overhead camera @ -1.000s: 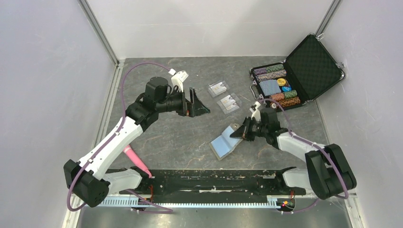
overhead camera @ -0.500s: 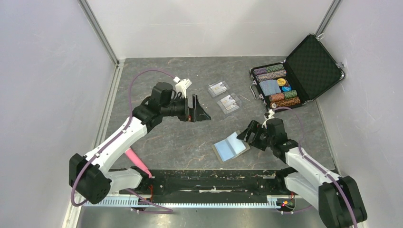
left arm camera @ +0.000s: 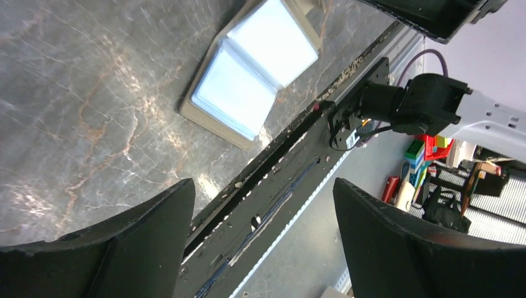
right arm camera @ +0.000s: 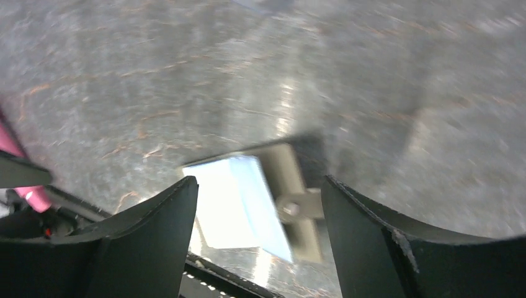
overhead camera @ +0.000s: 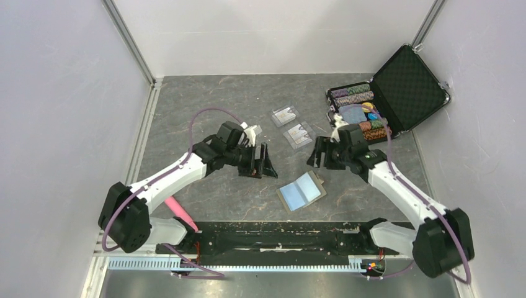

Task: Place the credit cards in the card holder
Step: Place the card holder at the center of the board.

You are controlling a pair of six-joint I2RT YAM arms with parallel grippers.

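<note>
Card holder [overhead camera: 301,190]: lay spread open and flat, lower centre of the top view.
Left gripper [overhead camera: 262,162]: jaws spread, empty, to the holder's upper left.
Right gripper [overhead camera: 318,153]: jaws spread, empty, just above the holder.
Credit cards [overhead camera: 298,134]: upper centre, untouched; the next move probably called for pinching one by its edge and keeping it level.

Right hand [overhead camera: 317,153] now off card holder [overhead camera: 301,190].

You have no text, number or brand you can read here. The gold marks on the cards [overhead camera: 299,135] and the print on the poker chips [overhead camera: 360,99] are too small.
</note>
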